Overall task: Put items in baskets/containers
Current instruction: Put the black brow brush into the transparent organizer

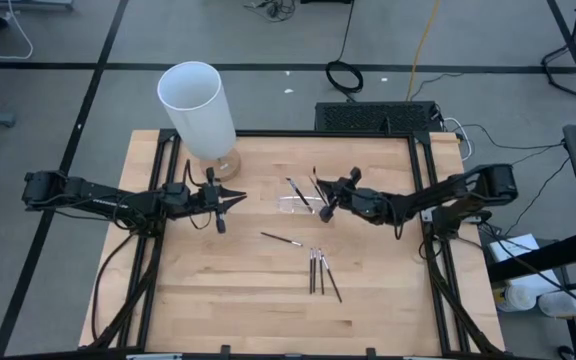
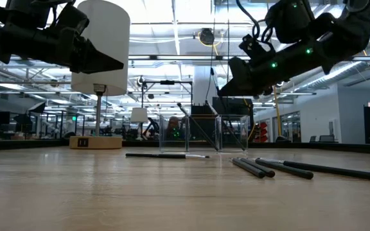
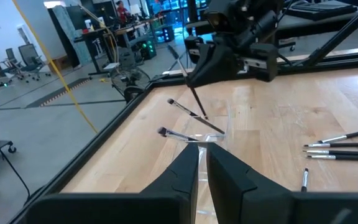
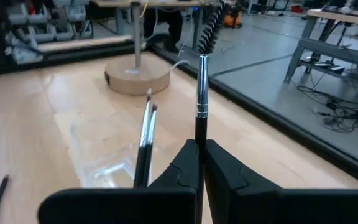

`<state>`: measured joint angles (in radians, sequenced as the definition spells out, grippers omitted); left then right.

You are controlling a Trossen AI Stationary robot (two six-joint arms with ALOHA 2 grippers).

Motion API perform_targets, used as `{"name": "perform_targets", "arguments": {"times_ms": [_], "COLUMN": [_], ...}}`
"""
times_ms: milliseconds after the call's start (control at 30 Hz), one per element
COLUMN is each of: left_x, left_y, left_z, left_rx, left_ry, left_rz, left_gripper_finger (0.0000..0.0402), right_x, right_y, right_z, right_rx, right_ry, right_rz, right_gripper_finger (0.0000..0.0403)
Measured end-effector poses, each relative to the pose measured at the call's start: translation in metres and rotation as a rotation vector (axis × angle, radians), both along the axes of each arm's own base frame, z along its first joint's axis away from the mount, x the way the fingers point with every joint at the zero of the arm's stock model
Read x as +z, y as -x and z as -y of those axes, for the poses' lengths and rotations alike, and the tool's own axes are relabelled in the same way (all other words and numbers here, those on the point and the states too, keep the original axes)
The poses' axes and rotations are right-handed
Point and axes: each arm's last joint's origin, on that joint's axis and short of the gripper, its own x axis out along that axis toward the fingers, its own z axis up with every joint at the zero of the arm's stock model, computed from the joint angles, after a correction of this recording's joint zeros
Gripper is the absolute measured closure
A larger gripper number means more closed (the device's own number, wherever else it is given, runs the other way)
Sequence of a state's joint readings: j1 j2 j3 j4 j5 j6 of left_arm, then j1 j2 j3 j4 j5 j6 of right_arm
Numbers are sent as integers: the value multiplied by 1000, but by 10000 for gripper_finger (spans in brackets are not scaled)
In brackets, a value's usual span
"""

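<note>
My right gripper [image 1: 325, 209] [image 4: 201, 147] hovers over the clear plastic tray [image 1: 299, 205] [image 4: 104, 155] at mid-table, shut on a dark brush with a spiral bristle head [image 4: 211, 25]. Two brushes [image 4: 145, 134] [image 3: 188, 112] sit in the tray, their tips leaning up over its wall. One brush [image 1: 281, 239] lies alone on the wood. A group of four [image 1: 318, 272] lies nearer the table's near edge. My left gripper [image 1: 238, 200] [image 3: 202, 155] is slightly open and empty, raised left of the tray and pointing at it. My right gripper pinches the brush's dark handle [image 4: 200, 132] between its two fingers, below the silver ferrule. The brush runs across the fingers, its bristle head sticking up above them. It is tilted, head up, over the tray. Its lower end shows below the fingers.
A tall white cylinder lamp [image 1: 198, 105] on a round wooden base [image 4: 137, 76] stands at the far left of the table, close behind my left arm. Black frame rails [image 1: 423, 200] run along the table's sides. Bare wood lies toward the near edge [image 1: 218, 300].
</note>
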<state>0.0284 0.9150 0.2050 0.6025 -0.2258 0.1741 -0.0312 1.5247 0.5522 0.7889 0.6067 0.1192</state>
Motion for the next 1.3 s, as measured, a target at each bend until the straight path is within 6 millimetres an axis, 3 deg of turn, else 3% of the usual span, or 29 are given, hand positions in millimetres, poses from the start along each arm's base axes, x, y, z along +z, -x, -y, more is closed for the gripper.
{"name": "perform_targets", "arguments": {"times_ms": [1300], "left_x": [0], "left_y": [0], "left_z": [0], "left_rx": [2], "left_ry": [2], "left_rz": [-1], "left_gripper_finger": [360], "right_x": [-18], "right_y": [4], "right_z": [-3], "right_rx": [9], "right_ry": [-167], "right_rz": [-91], "right_gripper_finger": [403]}}
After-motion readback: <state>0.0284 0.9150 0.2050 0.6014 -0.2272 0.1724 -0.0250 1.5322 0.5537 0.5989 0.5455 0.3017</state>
